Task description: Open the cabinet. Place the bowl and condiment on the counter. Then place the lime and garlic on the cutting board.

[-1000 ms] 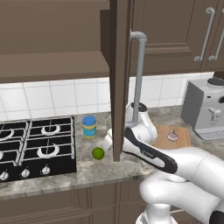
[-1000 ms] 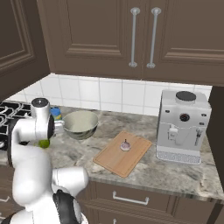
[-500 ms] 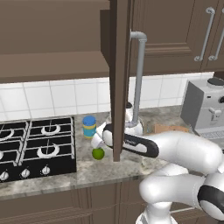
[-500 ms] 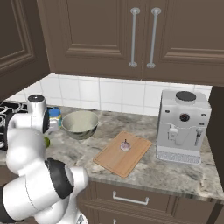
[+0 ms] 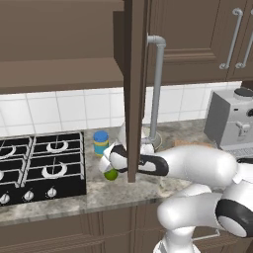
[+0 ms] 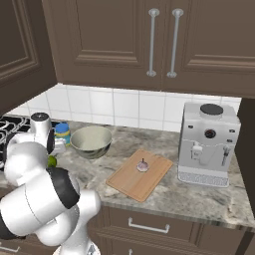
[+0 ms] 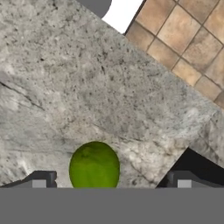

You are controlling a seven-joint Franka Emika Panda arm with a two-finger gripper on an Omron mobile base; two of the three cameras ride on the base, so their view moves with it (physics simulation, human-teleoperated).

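At the far left of the left base view you have the black gas hob set into the grey-beige marbled stone desk. Just right of it stands the small yellow jar with the blue lid and blue label band, upright on the desk near the tiled wall. In front of the jar, your hand hangs low over the small round bright green lime, which lies on the desk close to the front edge. In the hand view the lime sits between the two dark fingertips, which stand spread wide and apart from it on either side.

Next comes the open door of the dark brown wooden wall cabinet, edge-on to you, with its long grey bar handle.

In the right base view, the wide round grey-green bowl with the cream inside rests on the desk right of the jar. Further right lies the flat light-brown wooden cutting board with a small pale bulb on it; whether that is the garlic you cannot tell. Last stands the grey coffee machine.
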